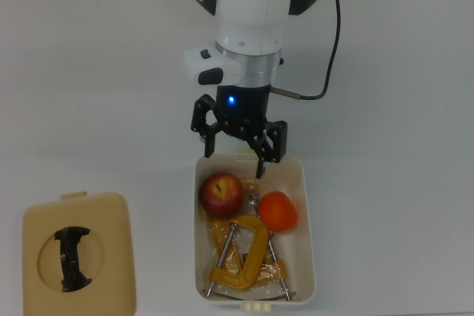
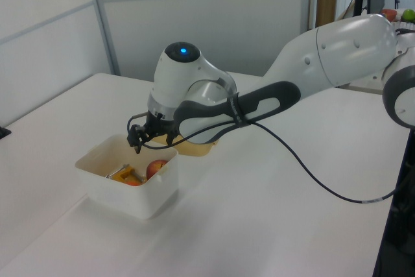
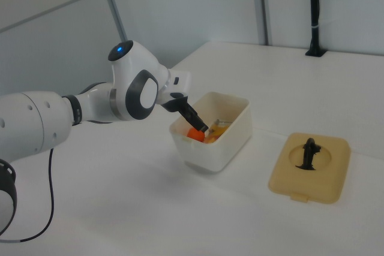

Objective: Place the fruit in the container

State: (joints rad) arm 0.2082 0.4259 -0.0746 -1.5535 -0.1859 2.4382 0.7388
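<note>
Gripper: the gripper (image 1: 235, 152) hangs over the upper rim of the container in the centre of the top view, its black fingers (image 1: 209, 137) spread apart with nothing between them. In the left view the gripper (image 2: 150, 137) sits just above the tub's far wall; in the right view one finger (image 3: 198, 122) reaches over the near-left rim.
Container: the white container (image 1: 307, 227) lies low in the middle of the top view, long side running up and down the frame. It shows in the left view (image 2: 110, 192) lower left of centre, and in the right view (image 3: 231, 139) near the middle.
Apple: the red apple (image 1: 221, 193) rests inside the container, in its upper left corner in the top view, directly below the gripper. A part of it shows over the wall in the left view (image 2: 155, 169).
Tangerine: the orange tangerine (image 1: 278, 211) lies inside the container toward the top view's right wall, beside the apple and apart from the fingers. An orange patch of it shows just under the finger in the right view (image 3: 194, 134).
Clamp: a yellow C-clamp (image 1: 244, 253) fills the container's lower half in the top view, its upper end close to both fruits.
Lid: a tan lid (image 1: 78, 253) with a black handle lies flat in the top view's lower left corner, well apart from the container; in the right view (image 3: 309, 169) it is at lower right.
Cable: a black cable (image 1: 333, 31) curves off the arm's wrist toward the top view's upper right.
Table: the white table (image 1: 89, 72) carries everything.
</note>
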